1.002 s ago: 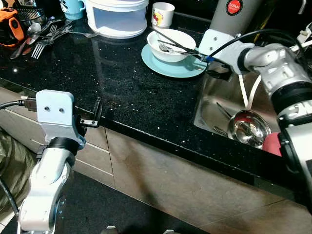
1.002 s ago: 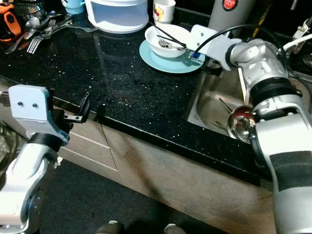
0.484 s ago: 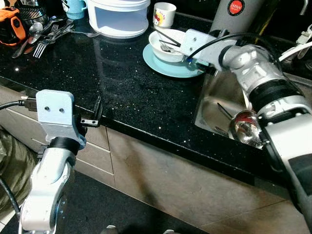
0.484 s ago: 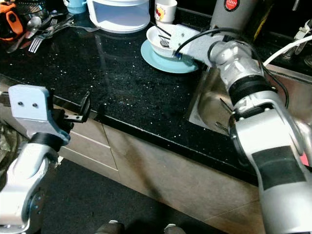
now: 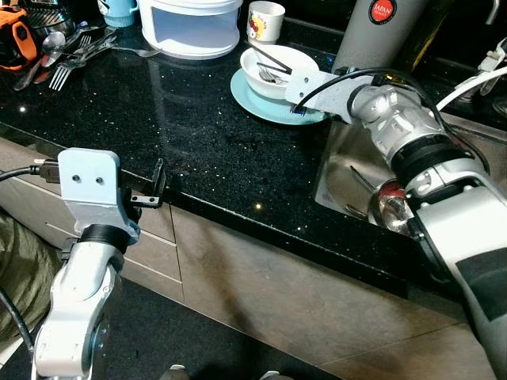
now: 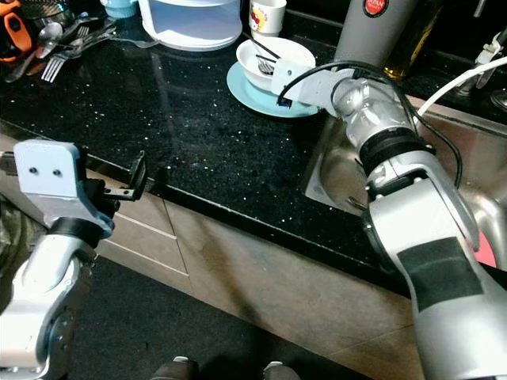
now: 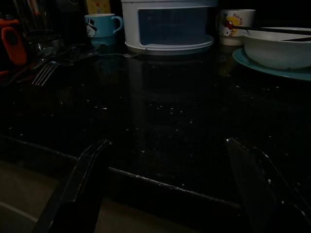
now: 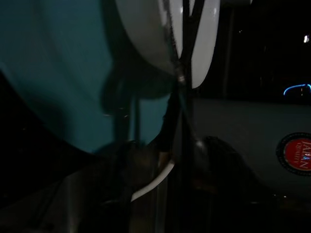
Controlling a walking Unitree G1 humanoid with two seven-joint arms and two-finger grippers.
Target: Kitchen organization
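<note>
Around the sink (image 5: 372,170) I count the following. One white bowl (image 5: 277,70) sits on one teal plate (image 5: 257,99) just left of the sink, with two dark chopsticks (image 5: 269,59) lying across the bowl. Farther left along the back of the counter (image 5: 198,150) stand two mugs: one white with a picture (image 5: 264,21), one blue (image 5: 119,9). Between them sits one white lidded container (image 5: 190,28). One grey flask with a red label (image 5: 376,32) stands behind the sink. One steel ladle (image 5: 390,202) lies in the sink. At the far left lies a heap of cutlery (image 5: 71,59); its pieces overlap too much for a sure count.
</note>
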